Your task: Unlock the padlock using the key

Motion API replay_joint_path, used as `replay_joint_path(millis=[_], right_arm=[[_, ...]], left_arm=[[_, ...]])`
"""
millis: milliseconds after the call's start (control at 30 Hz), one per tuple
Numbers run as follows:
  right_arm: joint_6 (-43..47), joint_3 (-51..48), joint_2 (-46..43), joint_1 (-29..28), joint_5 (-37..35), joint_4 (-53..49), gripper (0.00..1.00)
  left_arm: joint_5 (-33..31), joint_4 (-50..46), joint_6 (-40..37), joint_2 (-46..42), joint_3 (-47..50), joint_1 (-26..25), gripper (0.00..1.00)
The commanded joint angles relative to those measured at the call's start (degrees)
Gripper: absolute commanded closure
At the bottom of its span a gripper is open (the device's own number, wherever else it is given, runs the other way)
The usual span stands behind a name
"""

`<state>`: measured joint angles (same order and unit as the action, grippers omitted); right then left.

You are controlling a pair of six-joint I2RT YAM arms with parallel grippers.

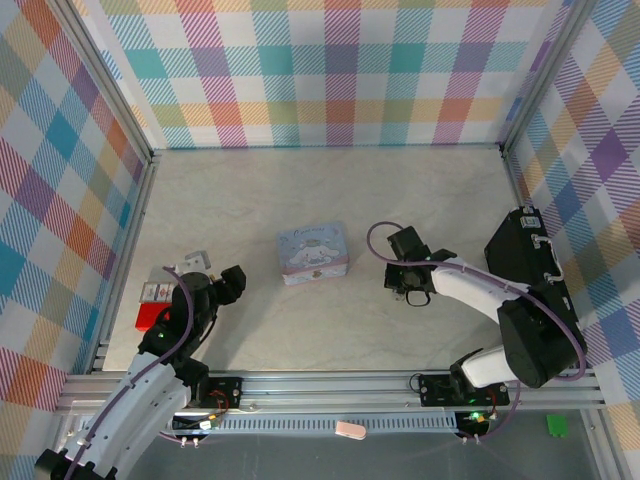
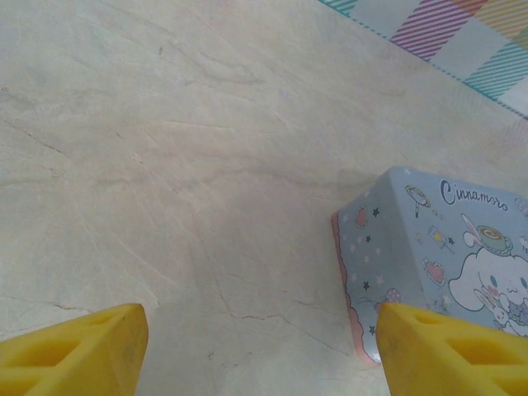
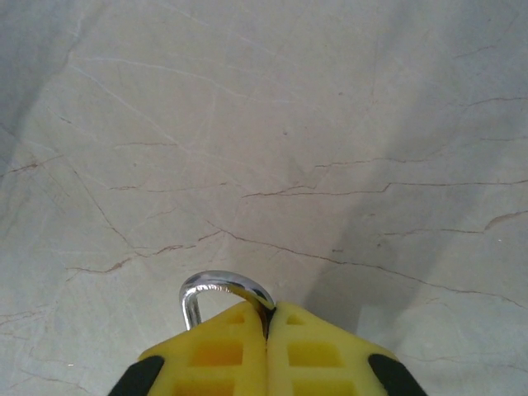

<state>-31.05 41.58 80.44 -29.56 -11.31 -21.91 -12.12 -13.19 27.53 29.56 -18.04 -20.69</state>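
**Right gripper** (image 3: 268, 315): the yellow fingers (image 3: 216, 355) are pressed together, with no gap along their seam, and pinch the padlock (image 3: 223, 287).
- Only the padlock's bright chrome shackle is exposed. It arches out of the seam and curves to the left, and one leg drops behind the left-hand pad.
- The lock body is hidden beneath the pads.
- The pale marbled table (image 3: 330, 124) lies beneath. It cannot be told whether the lock touches it.
- In the overhead view the right gripper (image 1: 410, 288) is over the right half of the table, near the right side of the tin (image 1: 313, 253) and apart from it.

**Left gripper** (image 2: 260, 351): the yellow fingers (image 2: 74, 351) are spread wide, one at each lower corner of the left wrist view, with only bare table (image 2: 206, 165) between them.
- In the overhead view the left gripper (image 1: 232, 283) is left of the tin, near it but not touching.

**Tin**: pale blue and rectangular with a cartoon-printed lid, lying flat near the middle of the table (image 1: 330, 180), between the two grippers.
- In the left wrist view one corner and part of the lettered lid of the tin (image 2: 437, 247) lie just ahead of the right-hand finger.

**Surroundings:**
- A red and white box (image 1: 152, 305) sits at the table's left edge, beside the left arm.
- A small grey-white item (image 1: 197, 260) lies just behind the box; what it is cannot be told.
- A black case (image 1: 530, 265) stands along the right wall.
- Plaid walls (image 1: 330, 70) enclose three sides.
- A pink item (image 1: 350, 430) lies on the near frame rail.
- A green item (image 1: 557, 424) lies at the lower right, off the table.
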Motion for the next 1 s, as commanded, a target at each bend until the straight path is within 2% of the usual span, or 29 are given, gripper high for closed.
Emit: replay_joint_path(millis=[0, 133, 400, 500, 600, 733, 833, 967], right_arm=[[1.55, 1.72, 0.07, 0.29, 0.87, 0.73, 0.88], [2.17, 1.86, -0.28, 0.3, 1.86, 0.66, 0.82], [3.63, 2.74, -4.23, 0.29, 2.46, -1.38, 0.78], [5.37, 3.71, -8.94, 0.34, 1.99, -3.58, 0.72], [7.81, 4.38, -14.48, 0.29, -1.79, -5.19, 0.61], [11.64, 2.97, -22.32, 0.29, -11.79, -3.32, 0.47], [16.78, -2.39, -28.21, 0.34, -18.1, 5.13, 0.32], [21.48, -8.9, -32.53, 0.86, -21.27, 15.04, 0.23]], left_arm=[[-0.54, 1.05, -0.99, 0.04, 0.59, 0.74, 0.27], [-0.58, 1.15, -1.1, 0.19, 0.55, 0.74, 0.26], [-0.75, 0.8, -1.33, 0.41, 0.03, 0.74, 0.25], [-1.21, 0.34, -2.48, 0.86, -1.12, 0.74, 0.22], [-3.71, -0.51, -4.53, 1.49, -3.16, 0.74, 0.19], [-11.94, -1.15, -6.8, 2.87, -5.84, 0.74, 0.01], [-19.74, 1.53, -9.11, 4.79, -6.15, 0.74, 0.0], [-30.81, 6.88, -10.78, 9.3, -6.03, 0.74, 0.0]])
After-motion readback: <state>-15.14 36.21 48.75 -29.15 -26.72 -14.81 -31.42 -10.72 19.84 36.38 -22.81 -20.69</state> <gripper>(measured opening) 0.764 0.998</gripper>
